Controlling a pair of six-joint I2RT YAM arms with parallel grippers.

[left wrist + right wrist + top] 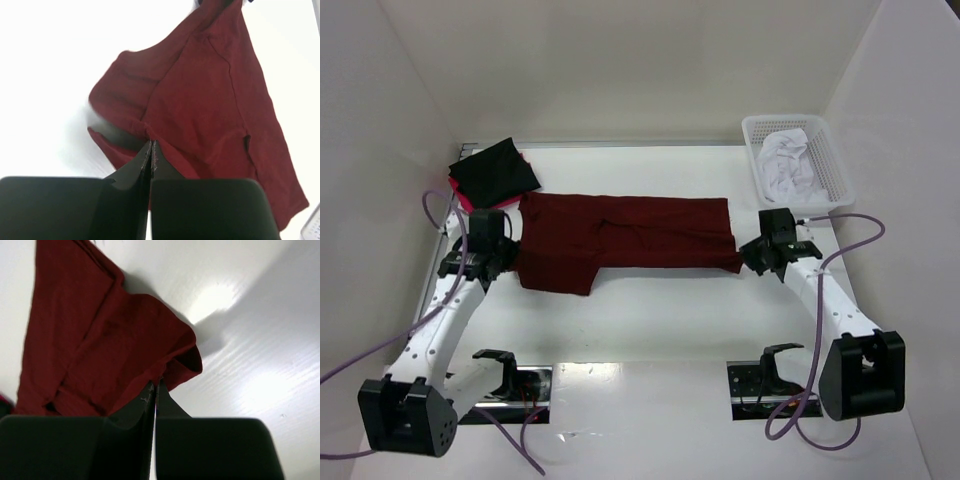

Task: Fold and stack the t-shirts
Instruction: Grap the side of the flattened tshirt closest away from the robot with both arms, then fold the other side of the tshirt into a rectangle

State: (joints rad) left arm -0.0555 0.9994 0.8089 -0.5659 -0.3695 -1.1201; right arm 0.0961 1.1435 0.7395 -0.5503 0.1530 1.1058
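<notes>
The dark maroon t-shirt (620, 238) lies stretched left to right across the middle of the table, folded lengthwise. My left gripper (508, 256) is shut on its left edge; in the left wrist view the closed jaws (151, 144) pinch the maroon cloth (200, 100). My right gripper (748, 256) is shut on the shirt's right corner; in the right wrist view the closed jaws (155, 385) pinch the cloth (100, 340). A black folded t-shirt (495, 168) lies on a bright pink one (462, 198) at the back left.
A white basket (835, 165) holding white cloth (788, 165) stands at the back right. White walls enclose the table at the left, back and right. Purple cables loop beside both arms.
</notes>
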